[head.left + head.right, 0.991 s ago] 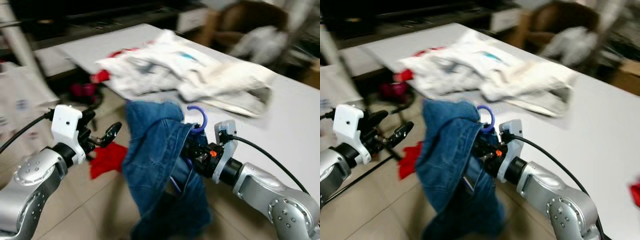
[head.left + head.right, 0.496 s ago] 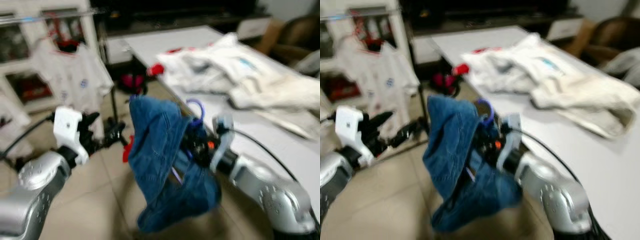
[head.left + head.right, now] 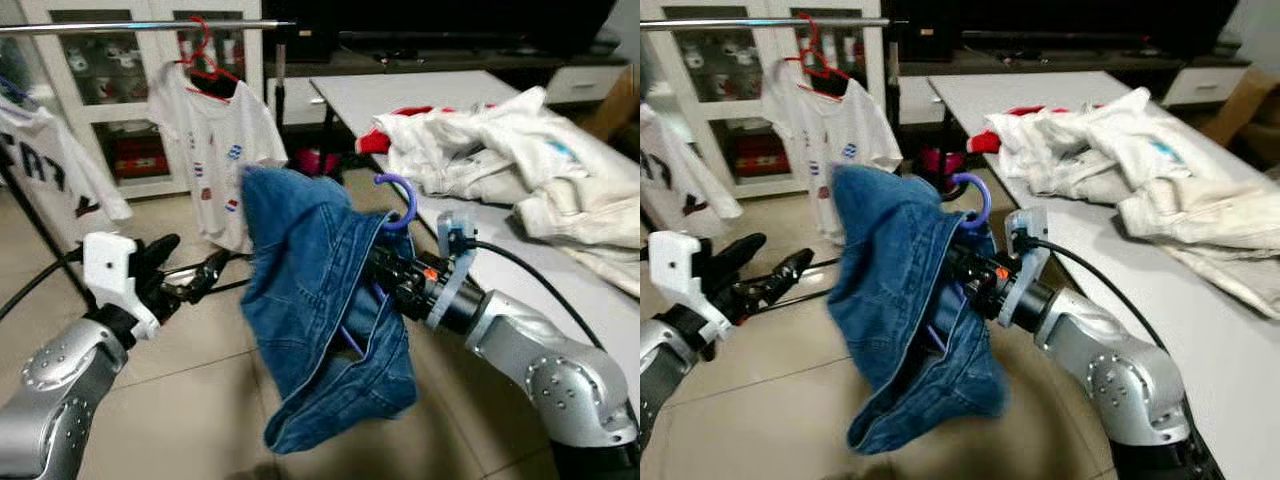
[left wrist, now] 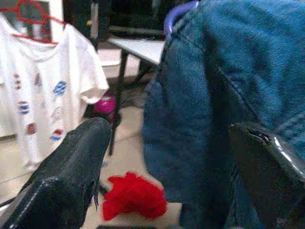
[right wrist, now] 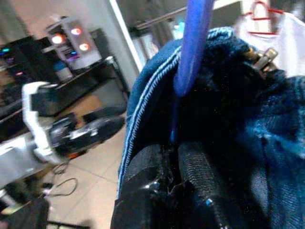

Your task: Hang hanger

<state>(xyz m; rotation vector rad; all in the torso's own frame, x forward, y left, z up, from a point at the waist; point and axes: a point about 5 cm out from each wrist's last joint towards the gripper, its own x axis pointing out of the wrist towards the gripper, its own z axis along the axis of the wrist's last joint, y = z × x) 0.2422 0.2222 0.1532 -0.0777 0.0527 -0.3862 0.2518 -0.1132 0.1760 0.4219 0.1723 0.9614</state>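
The right pincer (image 5: 172, 157) is pressed together on the shaft of the purple hanger (image 3: 397, 203), low down beneath the hook, so the hook stands free above its fingers and can be slipped over something. The blue denim garment (image 3: 320, 320) is draped over that hanger and hangs below and in front of the pincer, hiding most of the frame. The left pincer (image 3: 185, 274) is spread wide and grips nothing, just beside the denim on the side away from the right pincer, seemingly ready to steady the cloth. Well beyond both, up and ahead, runs the clothes rail (image 3: 140, 25), where a white T-shirt (image 3: 212, 140) already hangs on a red hanger (image 3: 203, 62). Behind the right pincer, on the worktop (image 3: 420, 95), lies a heap of pale clothes (image 3: 500, 150).
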